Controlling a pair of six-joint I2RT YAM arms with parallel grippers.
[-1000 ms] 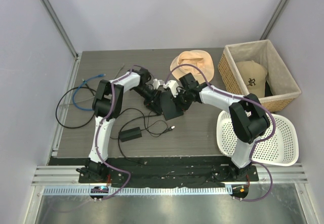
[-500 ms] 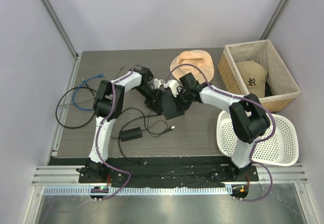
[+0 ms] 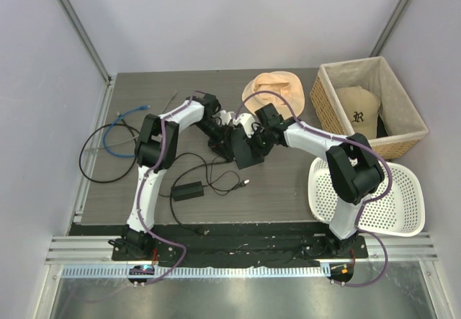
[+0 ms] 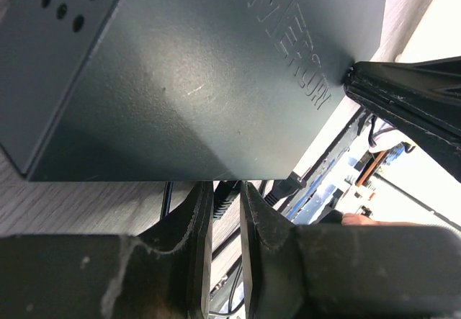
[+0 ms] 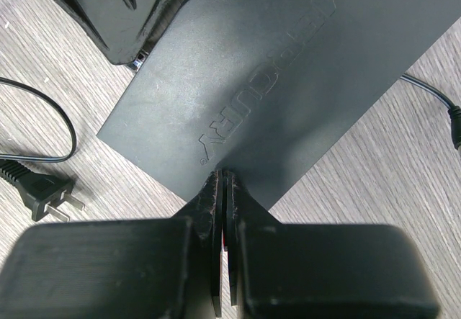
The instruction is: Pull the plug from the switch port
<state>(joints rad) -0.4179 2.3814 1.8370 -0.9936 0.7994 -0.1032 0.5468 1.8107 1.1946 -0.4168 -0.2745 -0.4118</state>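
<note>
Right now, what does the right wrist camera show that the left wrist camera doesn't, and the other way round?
Only the right wrist view: the right gripper, whose closed fingers meet the black box at its near edge.

Only the left wrist view: a cluster of vent holes near one corner of the box, and the left gripper with a narrow gap between its fingers.

Both: the box's top with its raised lettering, a two-prong power plug lying on the table, and the other arm's fingers at the box's rim.

Matte black switch (image 5: 288, 67) — grey woodgrain table (image 5: 57, 60).
</note>
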